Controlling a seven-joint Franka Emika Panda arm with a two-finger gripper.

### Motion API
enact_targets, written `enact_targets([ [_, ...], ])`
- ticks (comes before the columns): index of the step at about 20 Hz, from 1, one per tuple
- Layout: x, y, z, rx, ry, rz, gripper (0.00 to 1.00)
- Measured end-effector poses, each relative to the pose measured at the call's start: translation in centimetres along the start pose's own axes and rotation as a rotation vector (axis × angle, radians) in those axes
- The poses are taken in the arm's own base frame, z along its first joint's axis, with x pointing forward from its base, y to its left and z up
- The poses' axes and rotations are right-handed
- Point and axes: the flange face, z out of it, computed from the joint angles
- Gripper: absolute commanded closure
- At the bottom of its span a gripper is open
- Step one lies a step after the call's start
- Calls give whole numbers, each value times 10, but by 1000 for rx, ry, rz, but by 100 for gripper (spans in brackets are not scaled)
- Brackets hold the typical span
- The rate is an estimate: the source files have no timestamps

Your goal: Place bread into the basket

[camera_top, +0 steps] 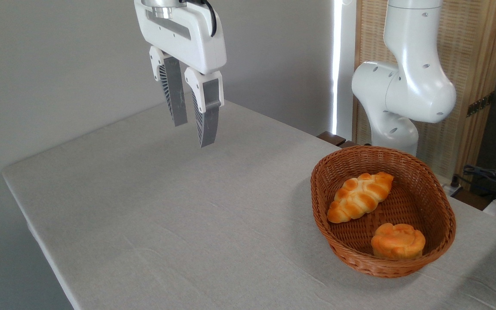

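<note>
Already the bread (pixel 360 196) lies inside the basket (pixel 439 202), next to a round bun (pixel 398 241). So the job looks done. High over the table (pixel 144 206), far away, the gripper (pixel 194 131) hangs empty, fingers wide apart. Nothing more seems needed.

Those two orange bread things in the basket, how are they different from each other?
The braided loaf is long with tapered ends; the round bun is short and squat. The loaf lies slanted across the middle of the basket; the bun sits by the near rim. The loaf has knobbly plaited segments; the bun has a petal-like top. Both are glossy golden-orange and lie inside the basket.
</note>
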Motion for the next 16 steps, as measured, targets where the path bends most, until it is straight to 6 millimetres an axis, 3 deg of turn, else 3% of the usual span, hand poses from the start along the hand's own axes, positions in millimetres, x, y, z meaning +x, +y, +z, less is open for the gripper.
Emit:
enact_targets([
  [7, 24, 16, 12, -13, -16, 6, 0],
  [16, 13, 4, 6, 30, -42, -15, 0],
])
